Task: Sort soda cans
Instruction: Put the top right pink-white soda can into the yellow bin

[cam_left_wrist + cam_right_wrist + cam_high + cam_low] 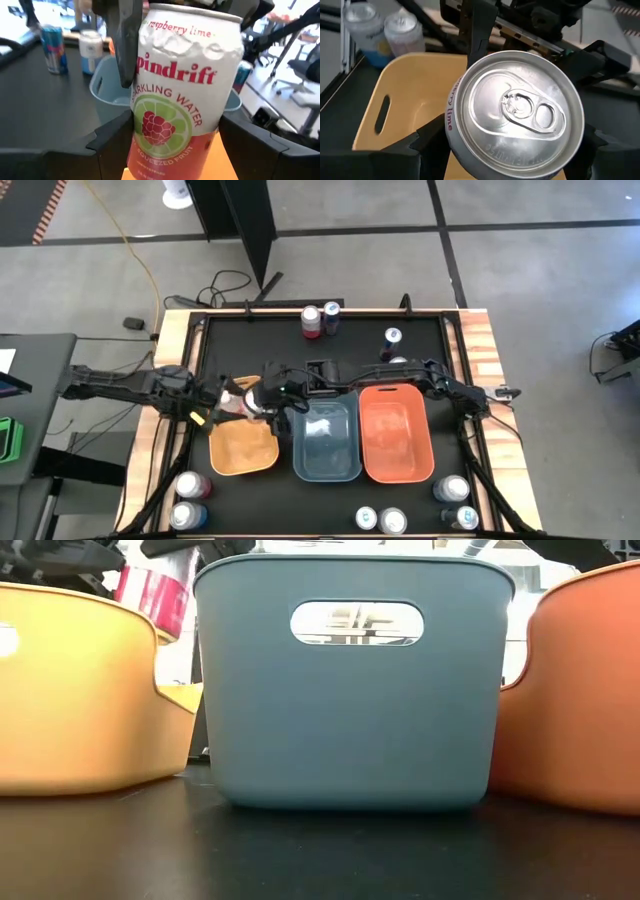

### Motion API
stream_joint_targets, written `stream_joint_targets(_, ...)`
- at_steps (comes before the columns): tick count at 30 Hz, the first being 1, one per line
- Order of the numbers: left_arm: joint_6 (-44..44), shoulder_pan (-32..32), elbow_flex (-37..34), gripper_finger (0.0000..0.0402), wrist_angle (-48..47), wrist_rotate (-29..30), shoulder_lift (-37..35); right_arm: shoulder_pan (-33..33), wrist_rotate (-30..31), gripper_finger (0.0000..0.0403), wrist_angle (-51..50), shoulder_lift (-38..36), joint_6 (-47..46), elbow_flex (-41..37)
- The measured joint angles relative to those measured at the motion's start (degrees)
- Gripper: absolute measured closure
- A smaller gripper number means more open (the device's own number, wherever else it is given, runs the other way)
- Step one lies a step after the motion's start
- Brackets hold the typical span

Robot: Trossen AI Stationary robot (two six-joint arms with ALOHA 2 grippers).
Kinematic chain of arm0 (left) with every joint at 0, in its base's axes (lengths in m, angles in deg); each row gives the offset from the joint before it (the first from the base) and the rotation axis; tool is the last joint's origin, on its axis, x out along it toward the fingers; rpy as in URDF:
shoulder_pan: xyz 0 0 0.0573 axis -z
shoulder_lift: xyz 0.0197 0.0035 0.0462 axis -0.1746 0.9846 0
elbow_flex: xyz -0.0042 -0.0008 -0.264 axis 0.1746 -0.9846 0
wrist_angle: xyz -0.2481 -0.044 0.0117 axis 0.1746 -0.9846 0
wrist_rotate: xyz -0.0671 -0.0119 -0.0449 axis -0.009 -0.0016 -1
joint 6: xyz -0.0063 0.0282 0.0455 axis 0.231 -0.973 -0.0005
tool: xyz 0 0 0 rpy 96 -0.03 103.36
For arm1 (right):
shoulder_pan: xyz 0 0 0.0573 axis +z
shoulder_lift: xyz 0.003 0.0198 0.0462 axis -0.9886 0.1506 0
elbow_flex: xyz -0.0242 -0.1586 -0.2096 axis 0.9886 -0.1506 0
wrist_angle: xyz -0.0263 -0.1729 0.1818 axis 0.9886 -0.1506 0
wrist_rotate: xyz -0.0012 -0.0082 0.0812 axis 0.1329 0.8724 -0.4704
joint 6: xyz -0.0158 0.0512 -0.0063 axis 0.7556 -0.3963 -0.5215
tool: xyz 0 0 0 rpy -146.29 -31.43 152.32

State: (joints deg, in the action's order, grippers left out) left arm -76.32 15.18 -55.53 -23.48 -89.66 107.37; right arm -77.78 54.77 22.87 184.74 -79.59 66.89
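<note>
A white and red soda can marked raspberry lime hangs over the far rim of the yellow-orange bin, beside the blue bin. Both grippers are shut on it. My left gripper reaches in from the table's left. My right gripper reaches across from the right, above the blue bin. The right wrist view looks onto the can's silver top. In the low view the can shows behind the yellow-orange bin. My left gripper pinches the can's lower body between its two fingers, one on each side, coming in about level from the table's left. The can stands roughly upright, clear of bins and table. My right gripper pinches the can's upper body just under the rim, its fingers slanting down from the table's right. The can's top faces up toward that wrist. The can is lifted clear.
A red-orange bin stands right of the blue one. Other cans stand at the far edge, far right, near left, near edge and near right. Bare black table lies at the far left.
</note>
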Motion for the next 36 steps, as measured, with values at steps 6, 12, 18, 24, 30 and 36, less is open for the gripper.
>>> stream_joint_targets(6, 0.07, 0.02, 0.05, 0.0123, -3.09, 1.68, -6.18, -0.07, -0.03, 0.0107, 2.08, 0.02, 0.94, -0.48)
stream_joint_targets(12, -0.15, 0.04, 0.42, 0.0123, -1.29, 1.67, -8.71, -0.07, -0.51, 0.0107, -0.69, 0.81, 0.74, -0.96)
stream_joint_targets(18, -1.35, 0.04, 0.36, 0.0123, 0.83, 1.57, -10.47, -0.04, -0.92, 0.0107, 0.96, 3.20, 0.21, -0.72)
stream_joint_targets(24, -3.07, 0.04, 0.27, 0.0123, 5.01, 1.62, -11.39, 0.00, -1.14, 0.0107, 4.25, 6.10, 0.40, -0.91)
stream_joint_targets(30, -4.96, 0.04, 0.25, 0.0123, 6.93, 1.68, -12.00, -0.73, -1.31, 0.0107, 3.42, 6.01, -0.27, -0.85)
stream_joint_targets(36, -4.96, 0.04, 0.23, 0.0123, 6.61, 1.70, -11.96, -1.64, -1.26, 0.0107, 3.62, 6.91, -1.10, -0.73)
